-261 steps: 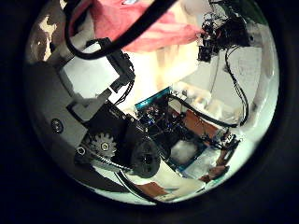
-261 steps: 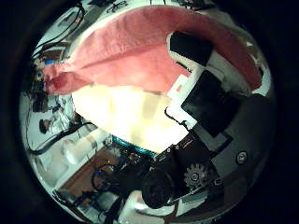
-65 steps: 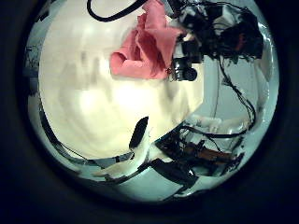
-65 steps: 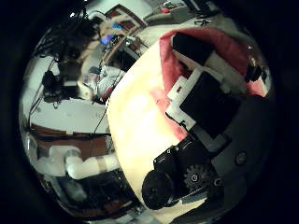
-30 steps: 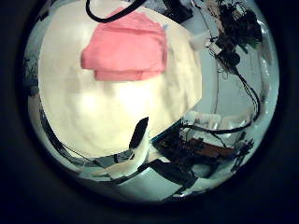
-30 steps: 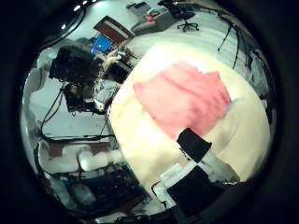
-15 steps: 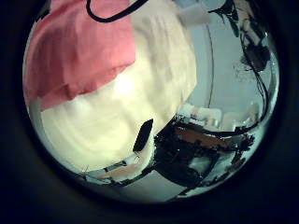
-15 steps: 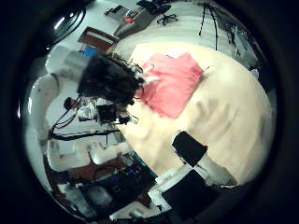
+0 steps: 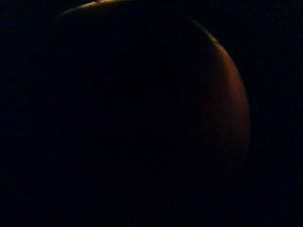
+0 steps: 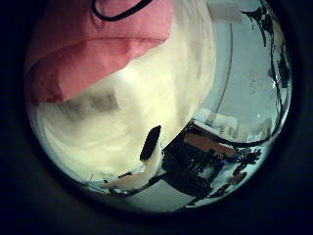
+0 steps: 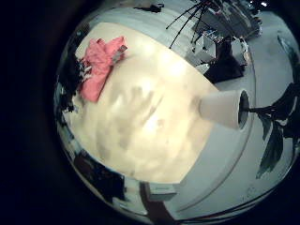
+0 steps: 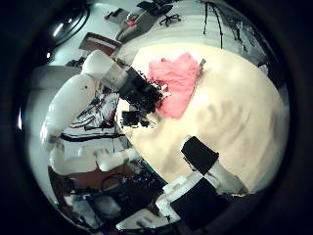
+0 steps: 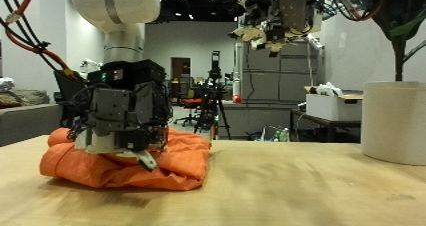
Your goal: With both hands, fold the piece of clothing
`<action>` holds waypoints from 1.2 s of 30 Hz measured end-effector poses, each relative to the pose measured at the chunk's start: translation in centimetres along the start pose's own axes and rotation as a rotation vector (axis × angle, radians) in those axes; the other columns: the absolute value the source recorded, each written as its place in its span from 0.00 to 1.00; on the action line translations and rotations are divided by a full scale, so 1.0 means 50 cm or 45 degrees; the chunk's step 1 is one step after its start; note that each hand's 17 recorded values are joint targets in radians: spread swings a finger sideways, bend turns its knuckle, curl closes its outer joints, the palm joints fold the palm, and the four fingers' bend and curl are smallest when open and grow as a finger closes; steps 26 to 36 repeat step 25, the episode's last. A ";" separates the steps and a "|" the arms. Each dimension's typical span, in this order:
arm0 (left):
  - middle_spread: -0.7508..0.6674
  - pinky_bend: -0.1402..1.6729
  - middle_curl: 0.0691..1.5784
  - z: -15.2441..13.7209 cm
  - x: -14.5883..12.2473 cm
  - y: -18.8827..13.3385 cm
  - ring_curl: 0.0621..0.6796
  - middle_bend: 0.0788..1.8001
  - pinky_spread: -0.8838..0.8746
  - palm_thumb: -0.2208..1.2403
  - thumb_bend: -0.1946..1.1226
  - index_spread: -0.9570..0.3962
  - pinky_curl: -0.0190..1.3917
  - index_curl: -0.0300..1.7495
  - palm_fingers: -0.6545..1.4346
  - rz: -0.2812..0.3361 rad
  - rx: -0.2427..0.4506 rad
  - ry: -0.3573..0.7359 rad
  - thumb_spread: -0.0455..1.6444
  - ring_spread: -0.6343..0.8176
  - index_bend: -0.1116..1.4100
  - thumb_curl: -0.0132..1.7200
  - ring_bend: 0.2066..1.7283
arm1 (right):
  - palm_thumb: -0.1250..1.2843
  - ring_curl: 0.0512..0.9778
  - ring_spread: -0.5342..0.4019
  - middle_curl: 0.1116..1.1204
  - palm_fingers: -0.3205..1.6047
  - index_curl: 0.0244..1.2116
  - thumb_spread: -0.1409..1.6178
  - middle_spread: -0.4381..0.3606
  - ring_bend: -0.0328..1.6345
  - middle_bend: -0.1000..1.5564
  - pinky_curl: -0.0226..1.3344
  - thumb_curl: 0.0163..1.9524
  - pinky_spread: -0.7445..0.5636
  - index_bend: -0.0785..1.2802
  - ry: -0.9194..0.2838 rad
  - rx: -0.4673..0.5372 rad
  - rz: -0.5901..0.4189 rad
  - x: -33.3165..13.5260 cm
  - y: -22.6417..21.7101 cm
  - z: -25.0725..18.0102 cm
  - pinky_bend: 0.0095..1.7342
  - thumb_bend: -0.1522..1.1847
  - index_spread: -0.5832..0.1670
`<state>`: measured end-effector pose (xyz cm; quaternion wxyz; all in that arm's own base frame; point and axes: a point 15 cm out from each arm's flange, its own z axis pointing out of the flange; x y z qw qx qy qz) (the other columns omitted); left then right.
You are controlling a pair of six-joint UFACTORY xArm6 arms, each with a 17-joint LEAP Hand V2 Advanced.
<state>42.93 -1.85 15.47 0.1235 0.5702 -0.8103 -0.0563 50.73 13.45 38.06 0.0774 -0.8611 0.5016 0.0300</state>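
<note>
A salmon-orange piece of clothing (image 13: 187,164) lies folded in a thick bundle on the pale table (image 13: 306,191). My left hand (image 13: 127,111) rests on top of it with its fingers straight, pressing down. The right thumb side palm view shows the left hand (image 12: 142,93) over the clothing (image 12: 178,70) from high up. The clothing (image 10: 88,49) fills much of the left thumb side palm view; the left little finger side palm view is almost wholly dark. My right hand (image 13: 273,21) hangs open high above the table, holding nothing. From there the clothing (image 11: 97,61) looks small.
A white cylindrical pot (image 13: 393,121) with a plant stands on the table on the right hand's side, and the right little finger side palm view also shows the pot (image 11: 225,108). Bare table lies between it and the clothing. Room equipment stands beyond the table.
Both hands held the clothing stretched out, then let it go folded on the table. Then my left hand dropped onto it while my right hand rose away.
</note>
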 end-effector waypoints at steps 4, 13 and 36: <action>0.80 0.22 0.11 -0.096 0.015 0.021 0.25 0.05 0.81 0.33 0.13 0.78 0.24 0.14 0.27 0.002 0.087 -0.026 0.59 0.83 0.16 0.18 0.14 | 0.58 0.19 0.81 0.19 0.17 0.23 0.72 0.61 0.21 0.17 0.22 0.18 0.85 0.18 0.002 0.010 0.004 0.005 0.001 -0.008 0.27 0.10 0.29; 0.80 0.21 0.12 -0.334 0.075 0.109 0.25 0.06 0.81 0.33 0.13 0.78 0.24 0.14 0.28 -0.068 0.254 -0.068 0.59 0.82 0.16 0.18 0.13 | 0.58 0.20 0.80 0.19 0.17 0.23 0.72 0.60 0.21 0.17 0.22 0.18 0.85 0.18 0.003 -0.021 0.045 0.031 0.035 -0.026 0.26 0.10 0.29; 0.80 0.22 0.13 -0.387 0.027 0.275 0.26 0.06 0.80 0.33 0.13 0.77 0.24 0.14 0.29 -0.228 0.280 -0.122 0.59 0.82 0.17 0.19 0.13 | 0.58 0.19 0.82 0.19 0.16 0.24 0.72 0.61 0.17 0.17 0.23 0.18 0.84 0.19 0.098 -0.137 0.078 0.095 0.100 -0.037 0.23 0.10 0.30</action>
